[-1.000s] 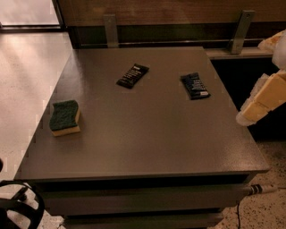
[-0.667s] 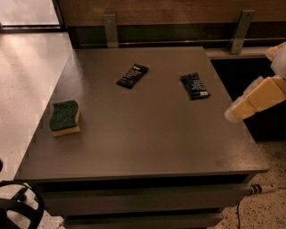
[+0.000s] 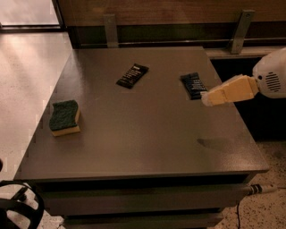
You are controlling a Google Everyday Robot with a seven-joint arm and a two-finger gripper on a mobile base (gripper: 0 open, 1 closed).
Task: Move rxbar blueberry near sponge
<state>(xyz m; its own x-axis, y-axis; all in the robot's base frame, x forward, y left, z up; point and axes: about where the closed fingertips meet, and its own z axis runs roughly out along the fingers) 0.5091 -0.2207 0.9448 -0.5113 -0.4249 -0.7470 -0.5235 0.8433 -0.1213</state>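
Dark grey table (image 3: 134, 147); pale speckled floor (image 3: 27, 89) to its left, wood-panelled wall (image 3: 170, 9) with metal brackets (image 3: 109, 29) behind it. The gripper (image 3: 208, 98) hovers above its right side.

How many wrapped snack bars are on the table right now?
2. The black-wrapped bar lies back centre; the rxbar blueberry lies back right, with the hand raised clear of it. None seems hidden.

The pincer (image 3: 208, 99) hovers well above the desk, clear of the rxbar blueberry (image 3: 192, 84); the sponge (image 3: 65, 117) lies well apart on the desk (image 3: 143, 138).
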